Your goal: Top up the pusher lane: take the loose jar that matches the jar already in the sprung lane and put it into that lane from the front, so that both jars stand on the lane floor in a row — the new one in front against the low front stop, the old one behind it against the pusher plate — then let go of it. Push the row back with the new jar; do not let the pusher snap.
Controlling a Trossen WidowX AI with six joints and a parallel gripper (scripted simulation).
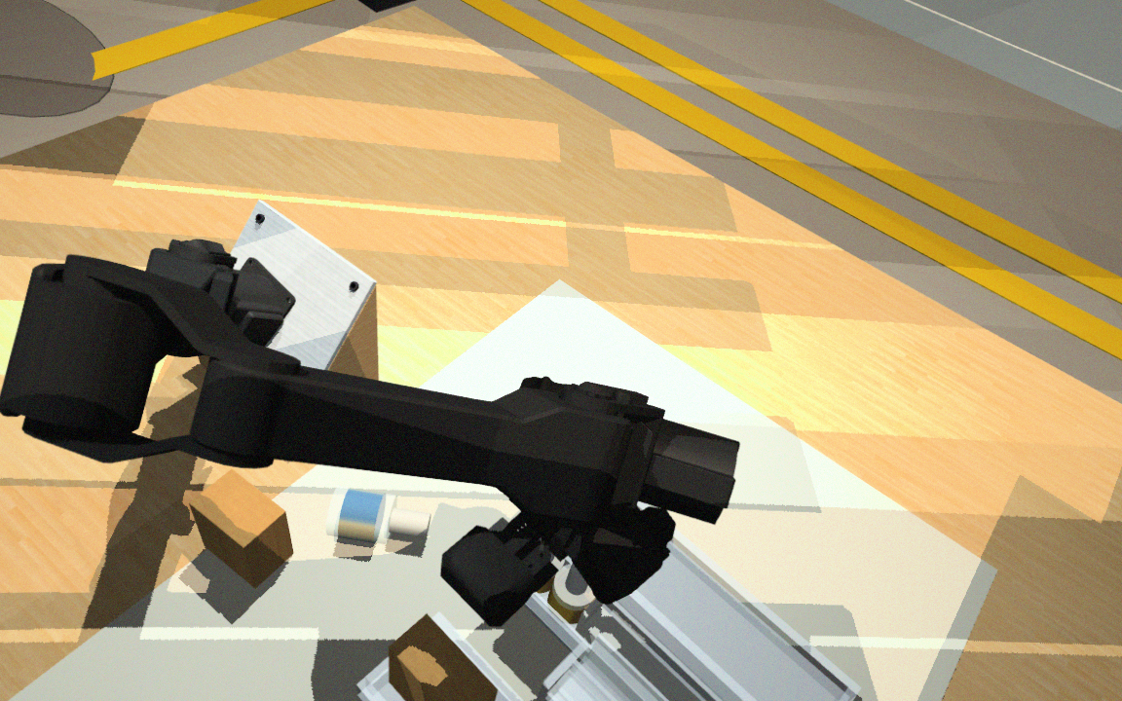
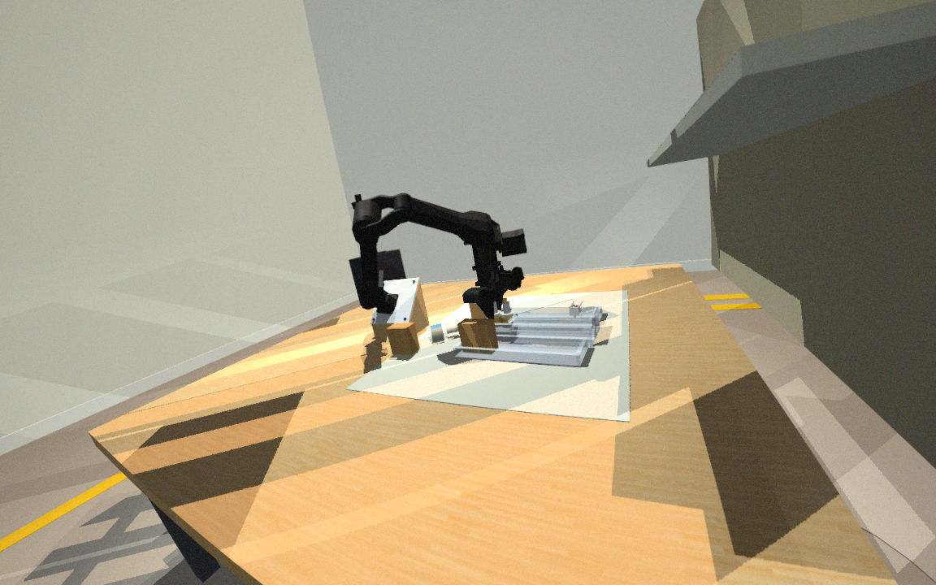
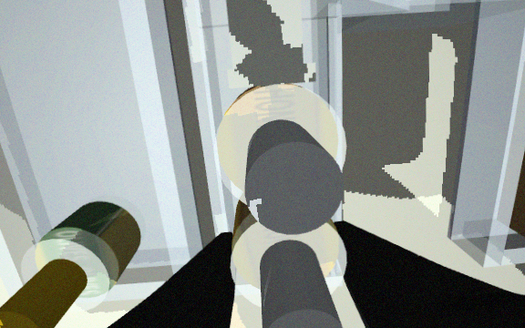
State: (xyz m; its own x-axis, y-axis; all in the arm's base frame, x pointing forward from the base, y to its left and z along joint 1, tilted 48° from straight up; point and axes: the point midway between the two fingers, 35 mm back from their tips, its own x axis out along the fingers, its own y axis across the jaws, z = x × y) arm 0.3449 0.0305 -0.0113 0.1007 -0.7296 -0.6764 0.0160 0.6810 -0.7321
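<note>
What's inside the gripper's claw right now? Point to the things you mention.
Between the fingers of the claw (image 1: 558,571) (image 3: 288,228) is a jar with a dark gray cap (image 3: 296,282), seen from above in the wrist view. Its lower body is mostly covered by its own pale shoulder, so its base can't be seen.

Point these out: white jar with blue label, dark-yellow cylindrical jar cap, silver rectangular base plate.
White jar with blue label (image 1: 361,514) (image 2: 436,333): top and exterior views, label.
Dark-yellow cylindrical jar cap (image 3: 55,289): wrist view, side.
Silver rectangular base plate (image 1: 317,296) (image 2: 405,299): top and exterior views, uncovered face.
</note>
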